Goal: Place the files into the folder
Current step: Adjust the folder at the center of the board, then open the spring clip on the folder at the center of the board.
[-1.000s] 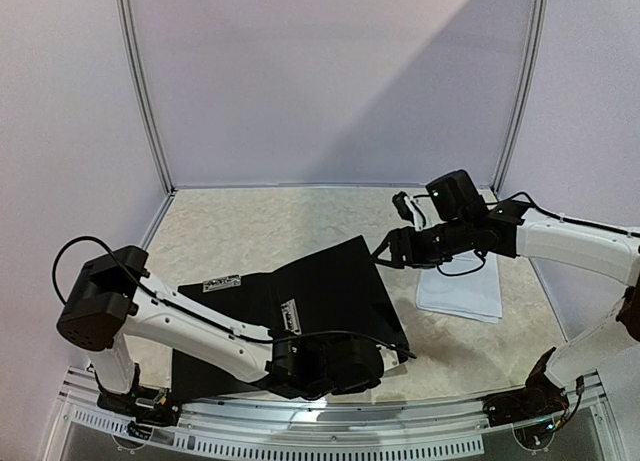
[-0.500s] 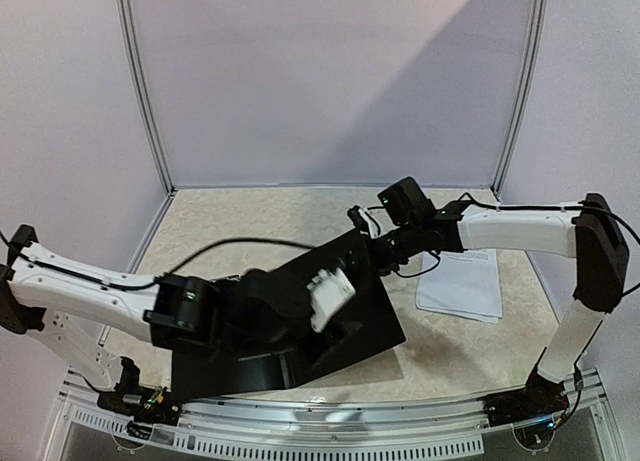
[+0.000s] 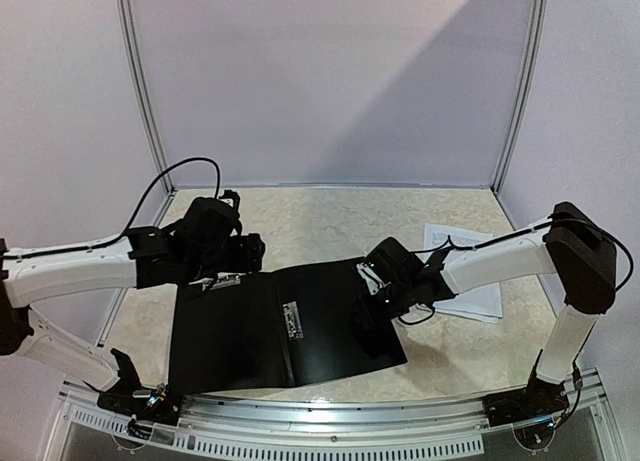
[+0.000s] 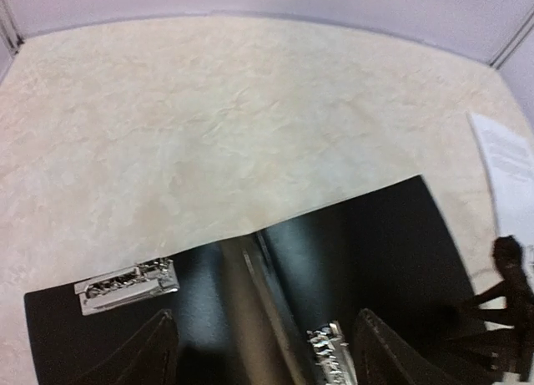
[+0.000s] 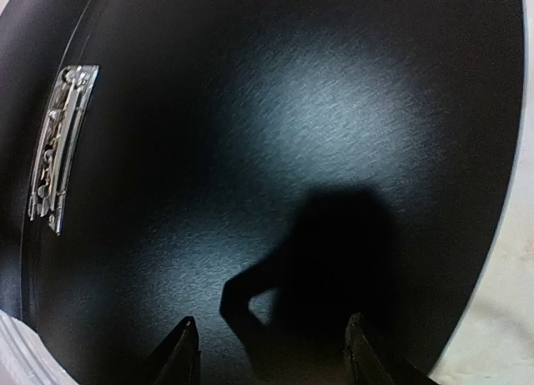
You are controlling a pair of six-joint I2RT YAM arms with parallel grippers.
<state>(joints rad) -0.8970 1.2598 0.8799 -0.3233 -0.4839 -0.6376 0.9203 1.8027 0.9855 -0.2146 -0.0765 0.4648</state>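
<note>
The black folder point(image 3: 250, 336) lies open and flat at the front middle of the table. Its metal clips show in the left wrist view point(image 4: 125, 285) and the right wrist view point(image 5: 62, 147). The files point(image 3: 478, 299), white printed sheets, lie on the table right of the folder, partly under my right arm; they also show in the left wrist view point(image 4: 509, 168). My left gripper point(image 3: 250, 251) is open and empty above the folder's far left corner point(image 4: 265, 318). My right gripper point(image 3: 366, 303) is open and empty, low over the folder's right half point(image 5: 272, 318).
The table top point(image 3: 300, 221) is beige and mottled. White walls with metal posts point(image 3: 145, 111) close it at the back and sides. A metal rail point(image 3: 330, 421) runs along the front edge by the arm bases.
The folder's raised right cover has come down and the folder now lies open flat. My left arm swung from the front to the far left corner. My right gripper moved left and down over the right half.
</note>
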